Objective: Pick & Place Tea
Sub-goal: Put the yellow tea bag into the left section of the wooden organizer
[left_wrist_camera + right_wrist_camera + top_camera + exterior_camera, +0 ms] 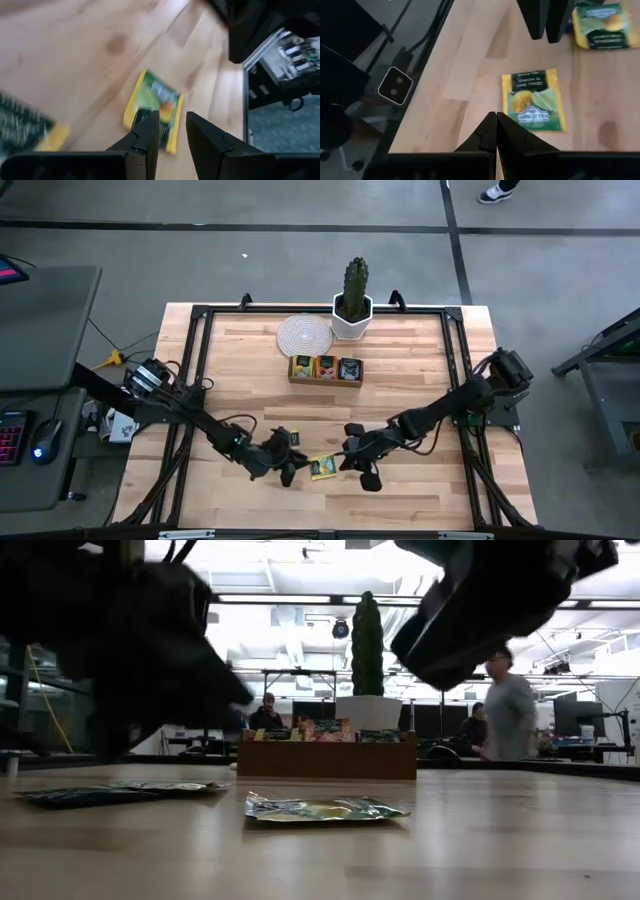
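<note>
A yellow-green tea packet point(322, 467) lies flat on the wooden table between my two grippers; it also shows in the low view point(325, 808). My left gripper point(172, 132) hovers open over the packet point(152, 107), apart from it. My right gripper point(496, 122) is shut with nothing in it, just short of the same packet point(535, 100). More tea lies beside my left gripper: a dark green and yellow packet point(25, 127), also seen flat on the table in the low view point(120, 792). Both grippers point(285, 462) point(362, 468) hang above the tabletop.
A brown wooden tray point(325, 369) with tea packets in its compartments stands at the table's far middle. Behind it are a cactus in a white pot point(352, 310) and a round woven mat point(304, 335). A black frame point(200, 340) borders the table. People show in the room beyond point(508, 705).
</note>
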`<state>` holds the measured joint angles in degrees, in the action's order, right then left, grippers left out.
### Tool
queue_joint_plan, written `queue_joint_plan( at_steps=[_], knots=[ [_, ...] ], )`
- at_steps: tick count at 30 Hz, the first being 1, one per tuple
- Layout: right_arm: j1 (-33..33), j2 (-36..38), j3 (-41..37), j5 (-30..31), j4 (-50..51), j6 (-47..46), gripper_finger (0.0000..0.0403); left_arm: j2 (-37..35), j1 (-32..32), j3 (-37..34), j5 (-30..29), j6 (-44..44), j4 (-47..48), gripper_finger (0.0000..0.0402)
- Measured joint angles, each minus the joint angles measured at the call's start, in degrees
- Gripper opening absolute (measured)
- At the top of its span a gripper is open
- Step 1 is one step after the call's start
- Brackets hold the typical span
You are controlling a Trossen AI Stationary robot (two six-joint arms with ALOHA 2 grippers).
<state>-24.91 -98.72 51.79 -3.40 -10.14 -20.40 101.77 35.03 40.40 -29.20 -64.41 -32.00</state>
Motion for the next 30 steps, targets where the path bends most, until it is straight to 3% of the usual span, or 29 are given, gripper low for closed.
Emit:
queue_joint_plan(
  at_steps=[3, 11, 17, 25, 30],
  knots=[
    [0.0, -3.23, 0.0, -0.62, -2.57, -0.04, 0.0, 0.8, 0.95, 0.58, 0.12, -1.61, 2.75, 0.0095],
    [0.2, -10.39, 0.0, -1.26, -11.05, -3.49, 0.0, 0.77, 3.33, 0.63, -0.31, 8.78, 4.14, 0.0095],
    [1.02, -12.07, 0.0, -1.29, -12.66, -5.1, 0.0, 0.77, 3.23, 0.63, 0.1, 11.61, 5.37, 0.0095],
    [3.7, -12.07, 0.0, -1.31, -12.65, -4.97, 0.0, 0.77, 3.16, 0.63, 0.14, 7.88, 5.59, 0.0095],
    [4.46, -12.25, 0.0, -1.27, -12.91, -4.77, 0.0, 0.77, 2.36, 0.63, 0.35, 0.05, 5.6, 0.0095]
  ],
)
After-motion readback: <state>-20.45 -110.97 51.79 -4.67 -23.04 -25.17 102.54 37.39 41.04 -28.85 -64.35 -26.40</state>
